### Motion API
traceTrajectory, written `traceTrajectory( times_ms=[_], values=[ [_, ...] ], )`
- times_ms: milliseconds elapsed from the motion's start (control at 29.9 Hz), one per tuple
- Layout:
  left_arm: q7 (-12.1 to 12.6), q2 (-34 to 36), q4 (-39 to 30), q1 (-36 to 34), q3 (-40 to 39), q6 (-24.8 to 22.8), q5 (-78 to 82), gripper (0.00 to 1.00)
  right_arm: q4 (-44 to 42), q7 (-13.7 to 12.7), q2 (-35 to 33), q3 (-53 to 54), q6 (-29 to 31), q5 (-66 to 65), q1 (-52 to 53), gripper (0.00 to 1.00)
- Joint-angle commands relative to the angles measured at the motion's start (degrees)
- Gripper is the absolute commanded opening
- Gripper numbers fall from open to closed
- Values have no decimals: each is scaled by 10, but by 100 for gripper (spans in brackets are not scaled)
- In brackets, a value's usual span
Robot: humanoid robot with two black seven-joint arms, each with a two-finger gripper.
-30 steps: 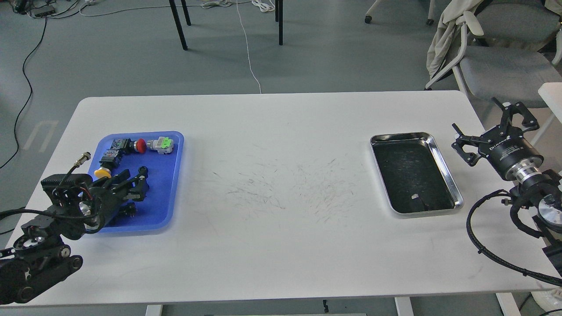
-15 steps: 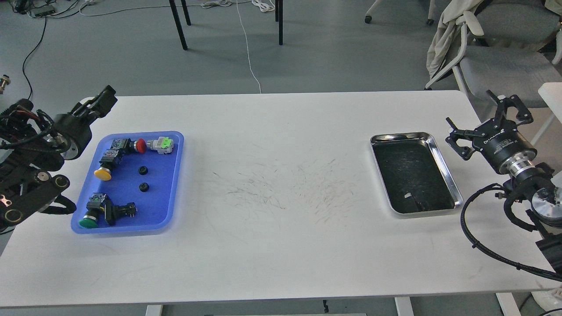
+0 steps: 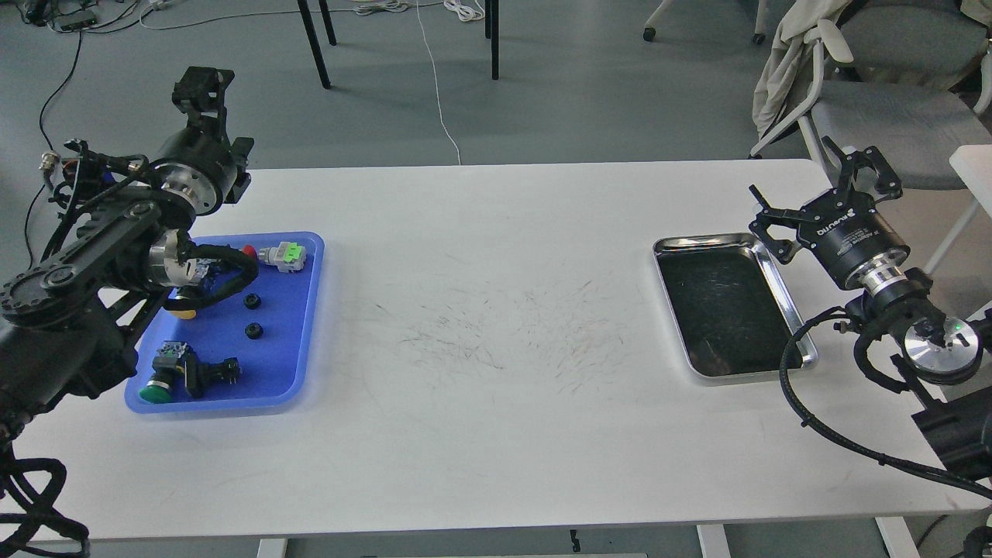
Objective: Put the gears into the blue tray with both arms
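Both gears (image 3: 252, 301) (image 3: 253, 331) sit in tray (image 3: 298, 364); right gripper (image 3: 825, 182) spread, left gripper (image 3: 203, 81) unclear; you retract clear.

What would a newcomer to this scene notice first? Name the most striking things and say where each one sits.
The bright blue tray at the table's left stands out first, holding coloured push buttons and two small black gears near its middle. Opposite, at the right, lies a shiny silver tray with a dark floor. The left gripper and the right gripper are raised at either end.
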Motion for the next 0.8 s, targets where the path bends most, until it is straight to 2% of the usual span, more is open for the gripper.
traceTrajectory(
  times_ms=[0,167,234,401,769],
  values=[
    [-7,-28,67,-5,-24,-109,-45,98,-3,1,11,1,0,-1,7,99],
    [-6,-41,176,-4,-26,-235,-175,98,-4,1,11,1,-1,-2,15,99],
    [-6,-39,187,0,-24,-258,-191,98,-5,1,12,1,-15,-2,21,99],
    [-8,-39,185,15,-24,-264,-197,98,-6,1,37,0,-19,-2,32,99],
    [-18,-17,184,17,-21,-267,-197,98,-8,1,40,3,-22,-2,29,99]
  ],
)
